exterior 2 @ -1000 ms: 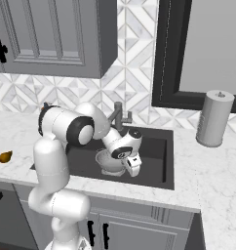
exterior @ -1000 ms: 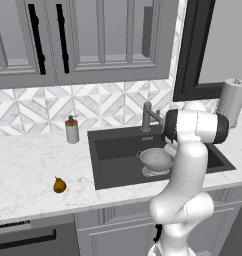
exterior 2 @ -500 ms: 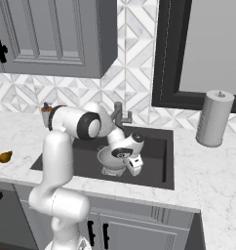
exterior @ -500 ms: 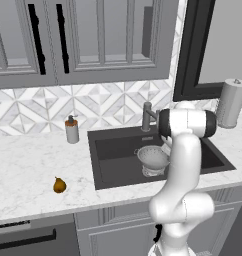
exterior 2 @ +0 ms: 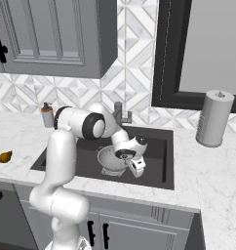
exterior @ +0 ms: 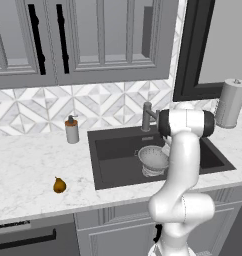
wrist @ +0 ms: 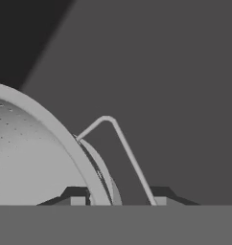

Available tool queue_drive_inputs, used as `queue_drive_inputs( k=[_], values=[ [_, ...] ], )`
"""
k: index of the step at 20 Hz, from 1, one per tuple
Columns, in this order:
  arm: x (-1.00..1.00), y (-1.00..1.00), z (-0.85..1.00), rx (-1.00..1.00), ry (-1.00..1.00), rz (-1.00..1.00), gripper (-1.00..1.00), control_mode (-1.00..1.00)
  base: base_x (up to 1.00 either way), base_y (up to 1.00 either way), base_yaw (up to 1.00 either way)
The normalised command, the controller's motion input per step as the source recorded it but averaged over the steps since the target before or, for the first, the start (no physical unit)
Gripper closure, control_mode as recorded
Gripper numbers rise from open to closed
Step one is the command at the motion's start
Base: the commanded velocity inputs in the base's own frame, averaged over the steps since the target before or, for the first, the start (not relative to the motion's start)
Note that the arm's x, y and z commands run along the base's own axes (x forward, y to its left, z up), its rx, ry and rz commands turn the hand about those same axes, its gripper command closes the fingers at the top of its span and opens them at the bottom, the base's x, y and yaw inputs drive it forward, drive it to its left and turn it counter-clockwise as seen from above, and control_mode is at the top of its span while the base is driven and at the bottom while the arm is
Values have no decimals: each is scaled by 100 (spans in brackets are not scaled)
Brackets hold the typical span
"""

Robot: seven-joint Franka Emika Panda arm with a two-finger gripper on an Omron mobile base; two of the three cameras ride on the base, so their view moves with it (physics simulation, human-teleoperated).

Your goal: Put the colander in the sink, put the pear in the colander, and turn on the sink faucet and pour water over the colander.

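Claw (wrist: 115, 201) open, around colander (exterior: 153, 159) rim by side handle, apparently. Colander down inside sink (exterior: 113, 172), beside faucet (exterior: 147, 116). Pear (exterior: 59, 185) well apart on counter (exterior: 28, 165) left of sink, soap bottle (exterior: 72, 130) behind.

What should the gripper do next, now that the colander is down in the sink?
Probably lift clear. The colander sits upright in the sink, with the gripper open around its rim by the handle, while the pear waits on the counter to the left.
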Motion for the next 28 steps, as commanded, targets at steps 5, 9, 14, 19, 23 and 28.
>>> queue_drive_inputs(
  k=[5, 9, 14, 19, 23, 28],
  values=[
    [1, 0, 0, 0, 0, 1, -100, -100, 0, 0, 0],
    [0, 0, 0, 0, 0, 0, -100, -100, 0, 0, 0],
    [0, 0, 25, 0, -2, 0, -100, -100, 0, 0, 0],
    [-26, 0, 78, 0, -1, 0, -100, -100, 0, 0, 0],
    [-69, 0, 81, -4, 0, 0, -100, -100, 0, 0, 0],
    [-94, -1, 77, -6, -3, 0, -100, -100, 0, 0, 0]
  ],
)
